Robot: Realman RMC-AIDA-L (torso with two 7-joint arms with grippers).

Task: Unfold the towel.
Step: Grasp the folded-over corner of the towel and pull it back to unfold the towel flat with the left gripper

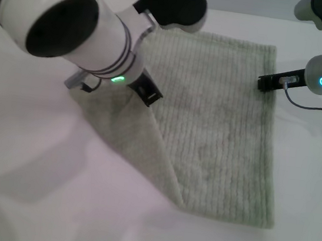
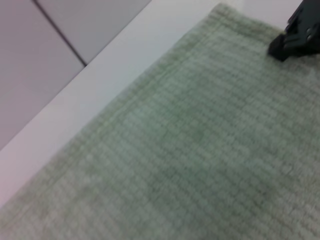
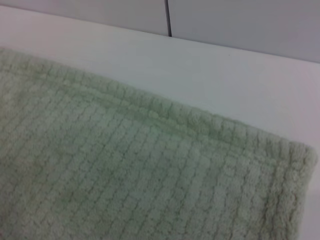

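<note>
The pale sage-green ribbed towel (image 1: 218, 134) lies spread on the white table (image 1: 33, 187). Its left part rises as a sloped flap (image 1: 128, 146) towards my left gripper (image 1: 147, 92). That gripper is shut on the towel at the top of this flap, with a ridge running down to the near edge. My right gripper (image 1: 266, 82) rests at the towel's right edge near the far right corner. It also shows in the left wrist view (image 2: 296, 36), sitting on the cloth. The right wrist view shows the towel's hemmed corner (image 3: 295, 165) lying flat.
The white table extends on all sides of the towel, with bare surface at the near left and far right (image 1: 311, 194). The table's far edge meets a grey tiled wall (image 3: 240, 25). My left forearm (image 1: 61, 18) hides the towel's far left part.
</note>
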